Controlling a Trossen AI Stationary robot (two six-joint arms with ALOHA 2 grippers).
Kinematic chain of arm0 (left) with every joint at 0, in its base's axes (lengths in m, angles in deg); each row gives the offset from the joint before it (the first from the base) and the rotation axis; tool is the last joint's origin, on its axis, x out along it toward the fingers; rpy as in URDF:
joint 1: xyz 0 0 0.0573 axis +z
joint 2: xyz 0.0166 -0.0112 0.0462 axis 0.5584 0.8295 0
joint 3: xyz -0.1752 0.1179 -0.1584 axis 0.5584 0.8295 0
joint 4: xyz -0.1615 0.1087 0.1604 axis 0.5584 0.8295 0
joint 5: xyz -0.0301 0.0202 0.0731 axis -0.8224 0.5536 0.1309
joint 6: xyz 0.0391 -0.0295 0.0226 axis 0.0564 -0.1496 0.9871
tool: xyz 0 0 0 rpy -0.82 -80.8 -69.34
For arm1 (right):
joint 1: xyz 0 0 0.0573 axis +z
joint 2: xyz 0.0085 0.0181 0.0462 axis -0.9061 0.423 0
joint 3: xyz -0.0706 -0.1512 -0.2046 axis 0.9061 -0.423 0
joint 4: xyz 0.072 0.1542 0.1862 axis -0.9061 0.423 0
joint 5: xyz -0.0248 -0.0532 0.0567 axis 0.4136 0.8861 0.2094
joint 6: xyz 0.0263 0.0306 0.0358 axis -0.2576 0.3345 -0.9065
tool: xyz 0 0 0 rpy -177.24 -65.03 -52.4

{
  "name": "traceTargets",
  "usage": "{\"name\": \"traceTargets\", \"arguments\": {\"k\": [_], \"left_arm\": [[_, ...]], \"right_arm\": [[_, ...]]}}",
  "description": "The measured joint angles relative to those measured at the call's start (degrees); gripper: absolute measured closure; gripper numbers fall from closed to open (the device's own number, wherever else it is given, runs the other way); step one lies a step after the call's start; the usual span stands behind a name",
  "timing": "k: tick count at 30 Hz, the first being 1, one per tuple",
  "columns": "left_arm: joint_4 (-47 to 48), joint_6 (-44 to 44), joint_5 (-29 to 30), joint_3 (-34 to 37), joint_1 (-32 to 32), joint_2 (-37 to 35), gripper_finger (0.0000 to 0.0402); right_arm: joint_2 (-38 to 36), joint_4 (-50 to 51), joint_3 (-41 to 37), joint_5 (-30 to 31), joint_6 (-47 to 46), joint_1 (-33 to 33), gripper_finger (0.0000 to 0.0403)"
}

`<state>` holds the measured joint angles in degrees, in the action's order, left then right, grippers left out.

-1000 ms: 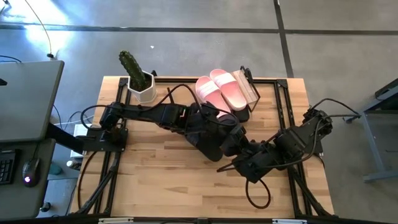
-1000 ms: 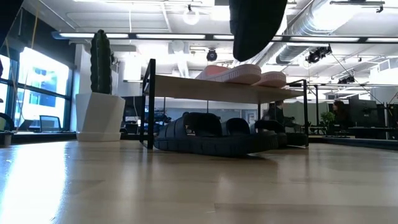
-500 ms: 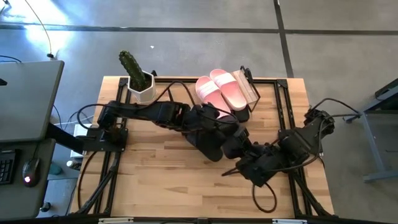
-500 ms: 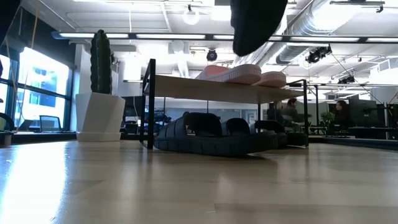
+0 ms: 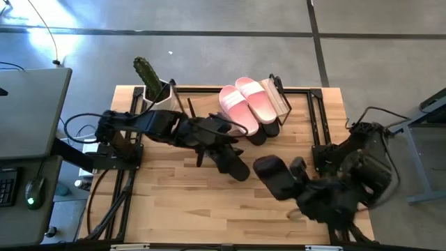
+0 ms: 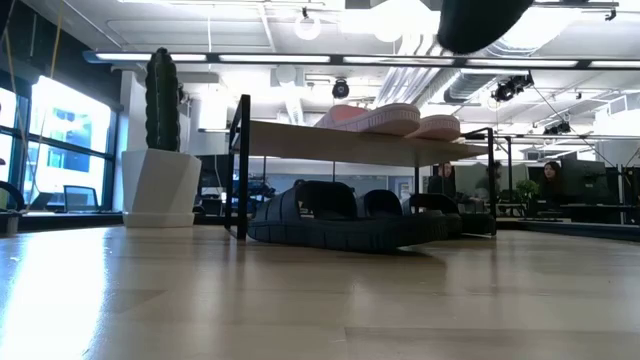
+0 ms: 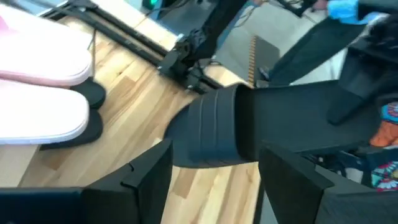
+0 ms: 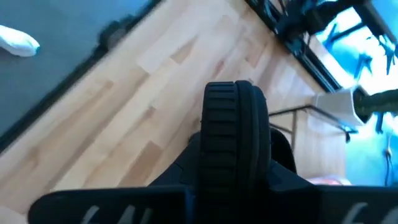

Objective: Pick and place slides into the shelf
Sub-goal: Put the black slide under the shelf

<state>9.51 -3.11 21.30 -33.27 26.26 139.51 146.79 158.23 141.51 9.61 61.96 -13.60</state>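
Right gripper: lifted above the near right part of the table, fingers clamped on one black slide; in its own wrist view the sandal stands on edge, in the middle of the frame, and the fingertips are covered by it.
Held slide, low view: only a dark curved underside enters at the upper edge; the rest is cut off.
Left gripper: fingers partly open and holding nothing, above the tabletop just in front of the shelf; its two dark fingers frame the lifted slide farther off.
Shelf: at the far edge of the table, its black frame carrying a light plank; from above the plank is mostly covered.
Pink slides: the pale pair sits side by side on the shelf's top.
Black slides under the shelf: a dark row on the table below the plank; how many sandals make it up is hard to tell, since they overlap.
Cactus: in a white pot at the far left corner, partly hidden by the left arm.
Background: blurred people beyond the table, too small to describe.
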Motion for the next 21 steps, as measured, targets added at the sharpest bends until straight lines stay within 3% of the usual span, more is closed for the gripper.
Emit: {"name": "traceTargets", "arguments": {"k": [3,7,11,15,21], "left_arm": [[0.3,0.0,0.5,0.0,-1.7,-0.6,0.0192],[0.5,0.2,3.7,0.0,-4.0,-0.6,0.02],[0.5,0.2,5.4,0.0,-5.5,-0.6,0.0207],[0.5,-0.1,5.6,0.0,-6.0,-0.6,0.0208],[0.9,-1.1,5.7,0.0,-6.0,-0.6,0.0211]], "right_arm": [[-0.9,-0.2,-4.9,1.7,-4.1,4.3,0.036],[-4.8,0.0,-19.6,0.8,-17.8,9.0,0.036],[-7.4,-3.5,-33.7,6.7,-25.3,12.2,0.036],[-8.6,-12.7,-44.9,10.1,-25.5,11.3,0.0361],[-10.4,-30.9,-57.4,10.3,-16.4,7.3,0.0361]]}}
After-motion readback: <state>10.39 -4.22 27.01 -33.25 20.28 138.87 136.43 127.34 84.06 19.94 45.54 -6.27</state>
